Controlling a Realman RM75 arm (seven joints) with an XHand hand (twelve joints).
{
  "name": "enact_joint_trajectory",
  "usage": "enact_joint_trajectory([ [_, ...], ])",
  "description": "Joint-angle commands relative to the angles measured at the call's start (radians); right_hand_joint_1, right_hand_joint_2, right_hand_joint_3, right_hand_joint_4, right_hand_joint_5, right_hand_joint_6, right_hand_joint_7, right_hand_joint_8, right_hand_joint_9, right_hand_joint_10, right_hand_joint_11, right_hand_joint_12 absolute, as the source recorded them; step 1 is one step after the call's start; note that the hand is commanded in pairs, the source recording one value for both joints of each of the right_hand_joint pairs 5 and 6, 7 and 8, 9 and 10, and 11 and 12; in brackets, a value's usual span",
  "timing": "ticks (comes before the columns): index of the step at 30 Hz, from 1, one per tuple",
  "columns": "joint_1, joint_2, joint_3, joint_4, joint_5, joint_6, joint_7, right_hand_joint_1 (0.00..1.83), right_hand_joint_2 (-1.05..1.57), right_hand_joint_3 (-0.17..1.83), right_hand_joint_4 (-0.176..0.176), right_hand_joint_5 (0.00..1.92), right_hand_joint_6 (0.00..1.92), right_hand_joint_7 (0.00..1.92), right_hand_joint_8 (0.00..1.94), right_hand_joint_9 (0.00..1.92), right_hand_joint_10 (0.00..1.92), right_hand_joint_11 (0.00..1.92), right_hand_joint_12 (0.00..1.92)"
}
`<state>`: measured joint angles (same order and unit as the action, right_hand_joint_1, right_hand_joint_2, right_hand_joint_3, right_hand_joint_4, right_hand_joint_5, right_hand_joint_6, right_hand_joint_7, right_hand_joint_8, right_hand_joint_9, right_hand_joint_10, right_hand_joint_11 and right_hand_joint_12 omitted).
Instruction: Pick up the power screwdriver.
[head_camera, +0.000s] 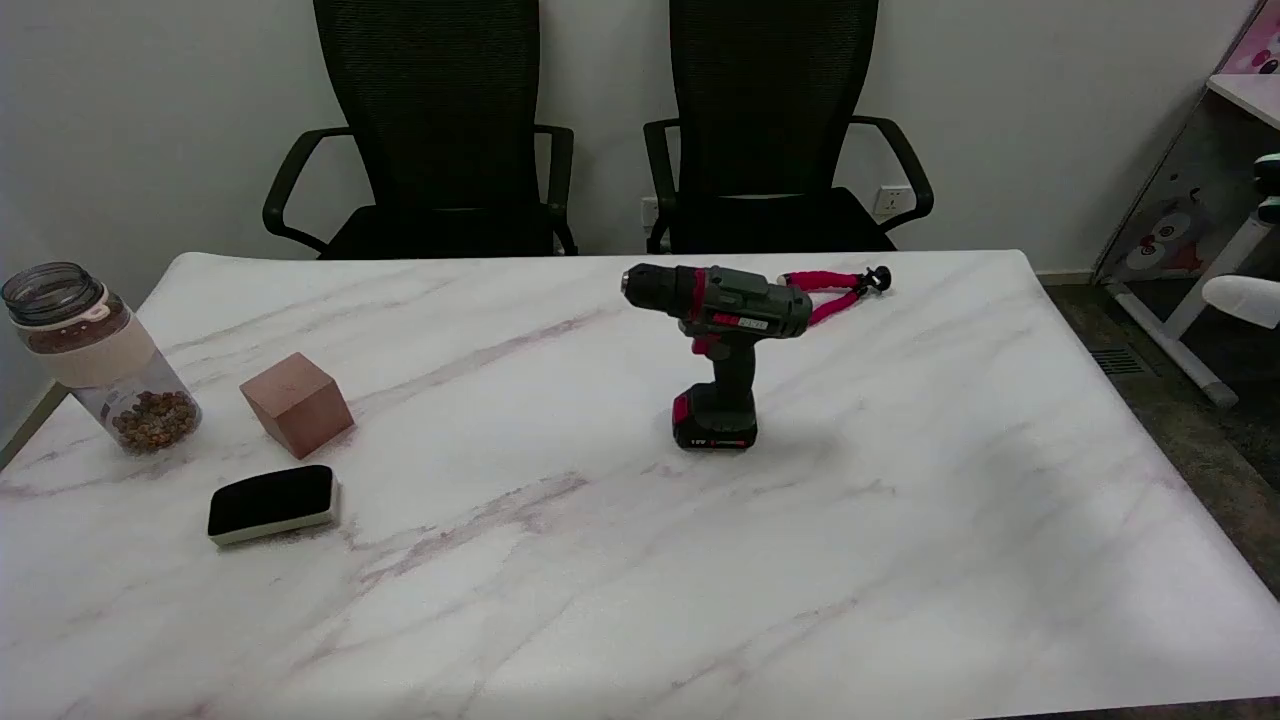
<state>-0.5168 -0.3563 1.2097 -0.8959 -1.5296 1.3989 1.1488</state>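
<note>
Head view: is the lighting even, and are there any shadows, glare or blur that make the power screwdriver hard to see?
Head view: soft, even light with no harsh glare on the white marble-patterned table; the dark grey and red power screwdriver stands upright on its battery base, sharp, casting only a faint shadow to its right; a broad dim shadow lies across the table's right part; the right hand is partly in view at the right edge.

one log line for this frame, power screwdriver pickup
stage: before reach | power screwdriver: upright on its battery base, untouched | right hand: partly in view at the right edge | nearby: pink tripod behind it
</note>
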Motion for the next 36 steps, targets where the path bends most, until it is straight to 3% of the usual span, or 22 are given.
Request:
enact_joint_trajectory([
  [1,0.097,-0.008,-0.012,-0.116,-0.199,-0.201,-0.061,0.93,-0.29,0.77,0.038,0.57,0.57,0.57,0.57,0.45,0.45,0.58,0.58],
  [7,0.280,-0.084,-0.176,-0.156,-0.274,-0.232,-0.060,0.92,-0.39,0.78,0.092,0.54,0.54,0.54,0.54,0.40,0.40,0.50,0.50],
  [24,0.434,-0.313,-0.219,-0.243,-0.407,-0.384,-0.065,0.92,-0.38,0.71,0.089,0.52,0.52,0.52,0.52,0.41,0.41,0.50,0.50],
  [36,0.749,-0.456,-0.523,-0.044,-0.426,-0.383,0.052,0.91,-0.41,0.73,0.118,0.51,0.51,0.51,0.51,0.39,0.39,0.45,0.45],
])
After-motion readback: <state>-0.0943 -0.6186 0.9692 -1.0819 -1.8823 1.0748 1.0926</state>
